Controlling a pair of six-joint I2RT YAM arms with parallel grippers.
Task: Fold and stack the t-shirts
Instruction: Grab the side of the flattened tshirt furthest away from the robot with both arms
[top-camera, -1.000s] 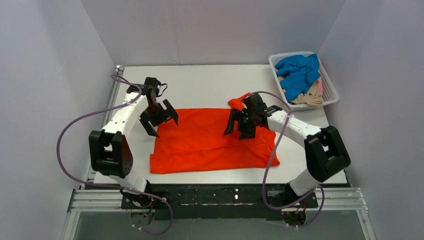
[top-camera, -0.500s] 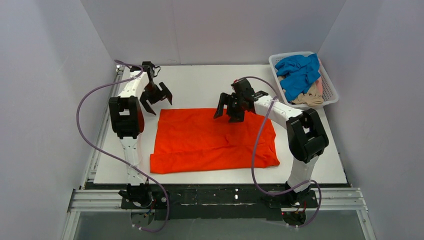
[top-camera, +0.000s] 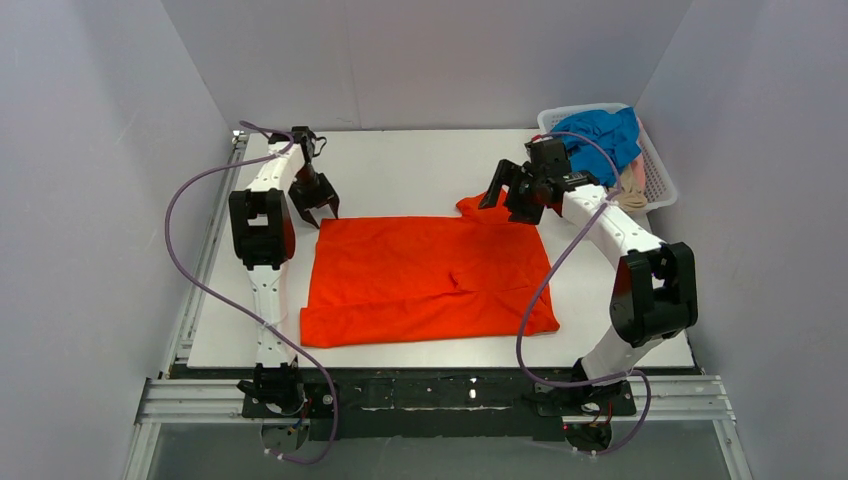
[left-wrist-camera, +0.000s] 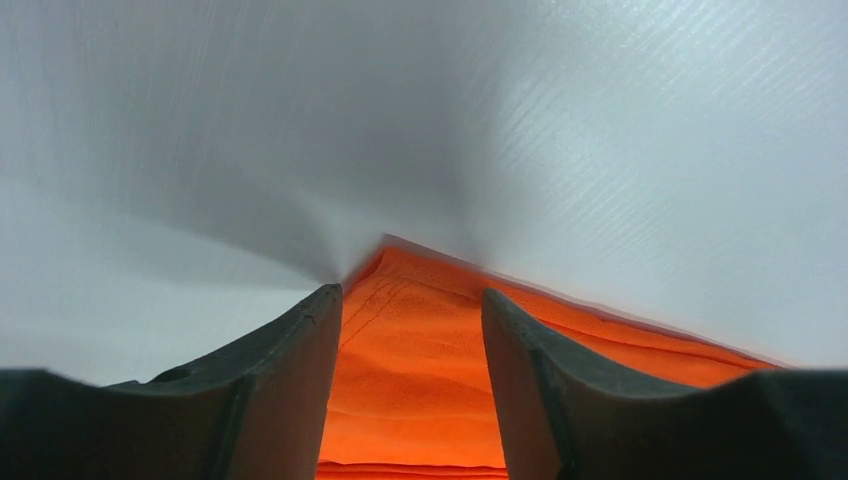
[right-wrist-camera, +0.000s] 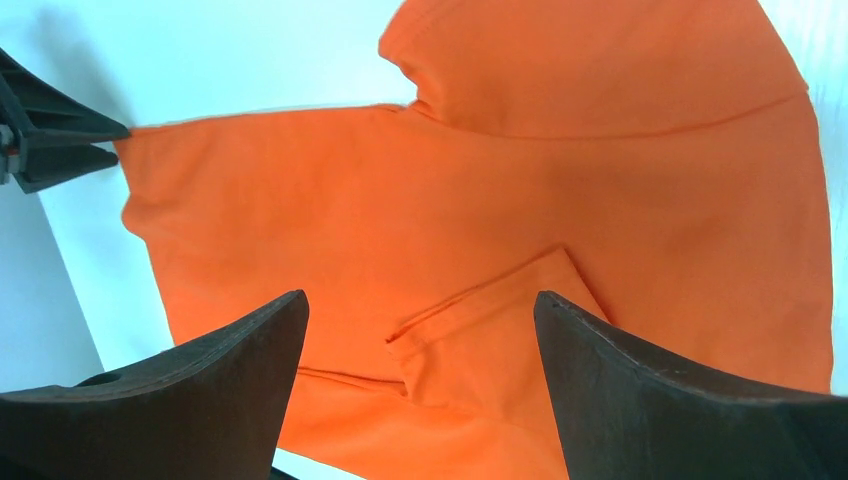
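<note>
A bright orange-red t-shirt (top-camera: 420, 280) lies spread flat on the white table, with a small folded-in flap (right-wrist-camera: 490, 335) near its middle. My left gripper (top-camera: 314, 206) is down at the shirt's far left corner. Its fingers stand part-way apart on either side of that corner (left-wrist-camera: 400, 320), and the cloth lies loose between them. My right gripper (top-camera: 512, 200) hovers wide open over the shirt's far right corner, beside a bunched sleeve (top-camera: 477, 206), and holds nothing. A blue t-shirt (top-camera: 598, 140) and a pale beige one (top-camera: 628, 196) sit in the basket.
The white mesh basket (top-camera: 658, 170) stands at the table's far right corner, close behind my right arm. Grey walls enclose the table on three sides. Purple cables loop off both arms.
Both arms have swung toward the far edge. The left gripper has come down at the shirt's far left corner with narrower jaws. The right gripper has left the shirt's middle for its far right corner.
</note>
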